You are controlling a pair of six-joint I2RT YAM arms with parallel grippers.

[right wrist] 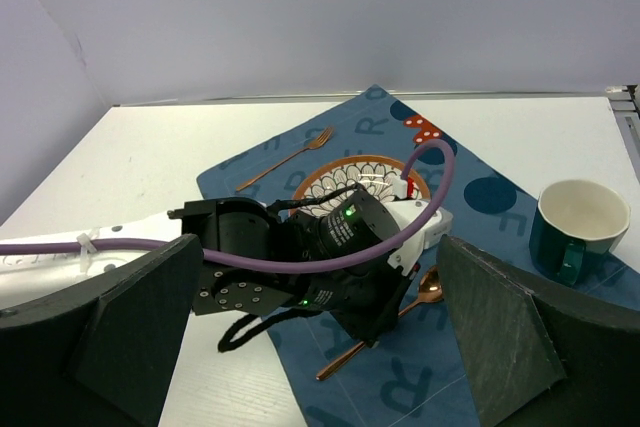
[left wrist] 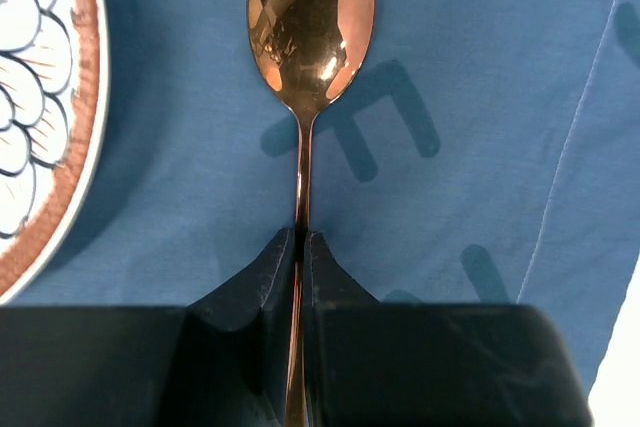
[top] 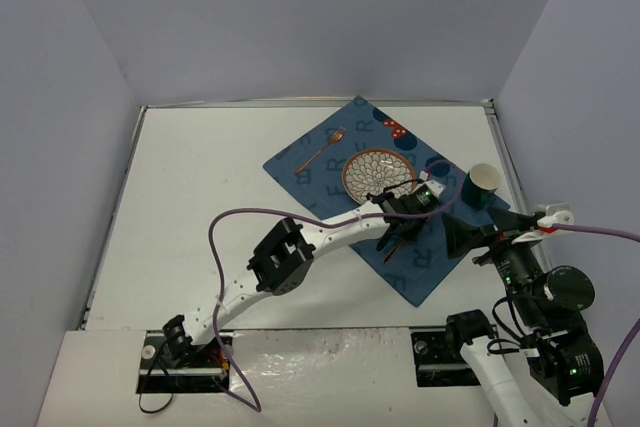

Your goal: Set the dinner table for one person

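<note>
My left gripper (top: 398, 231) is shut on the handle of a copper spoon (left wrist: 310, 27), just right of the patterned plate (top: 380, 175). The spoon lies low over the blue letter-printed mat (top: 430, 267); I cannot tell whether it touches. The right wrist view shows its bowl (right wrist: 430, 289) beside the left wrist. A copper fork (top: 320, 150) lies on the mat left of the plate. A teal cup (top: 483, 185) stands at the mat's right corner. My right gripper (top: 470, 234) hovers open and empty below the cup. The mat lies on the white dinner table (top: 200, 177).
Grey walls close the table on the left, back and right. A purple cable (top: 230, 222) loops over the left arm. The left arm's wrist (right wrist: 340, 247) sits between my right gripper's spread fingers (right wrist: 120, 327) in the right wrist view.
</note>
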